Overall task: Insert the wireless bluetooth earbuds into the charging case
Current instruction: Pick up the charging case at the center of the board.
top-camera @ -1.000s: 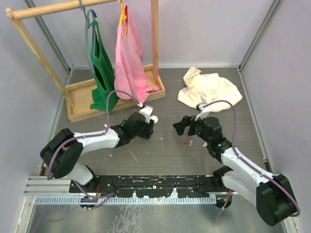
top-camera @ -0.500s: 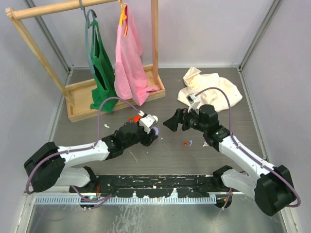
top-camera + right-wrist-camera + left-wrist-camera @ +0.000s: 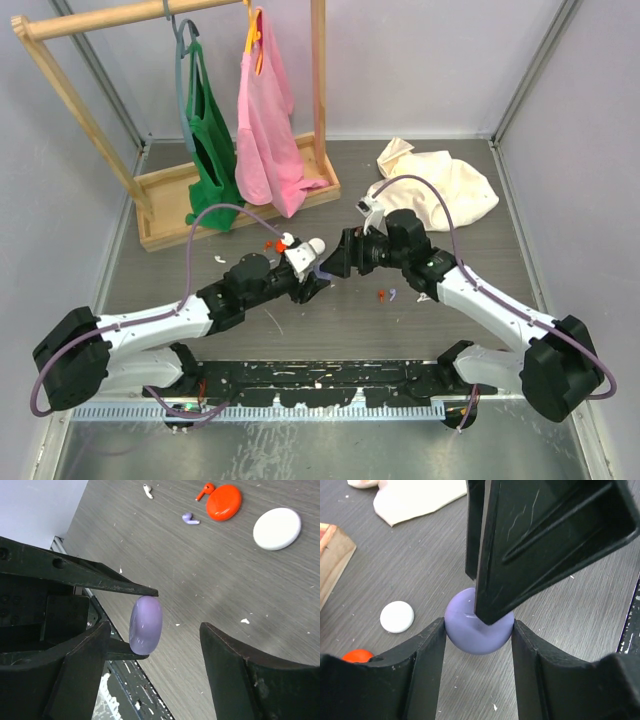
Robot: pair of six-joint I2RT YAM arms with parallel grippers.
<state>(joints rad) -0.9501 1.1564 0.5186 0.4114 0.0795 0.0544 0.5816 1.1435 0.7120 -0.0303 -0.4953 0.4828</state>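
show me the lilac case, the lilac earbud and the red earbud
lilac case (image 3: 146,625), right wrist view, middle of its rounded side
lilac earbud (image 3: 188,518), right wrist view, its body
red earbud (image 3: 205,489), right wrist view, its body

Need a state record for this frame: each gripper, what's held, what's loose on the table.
left gripper: shut on lilac round plastic charging case, gripped across its rim
right gripper: open, fingers flanking the case's flat faces, not closed on it
held case: looks closed
loose cases: white round case; orange-red round case
earbuds on table: small white plastic earbud; lilac earbud; red earbud, beside the orange-red case
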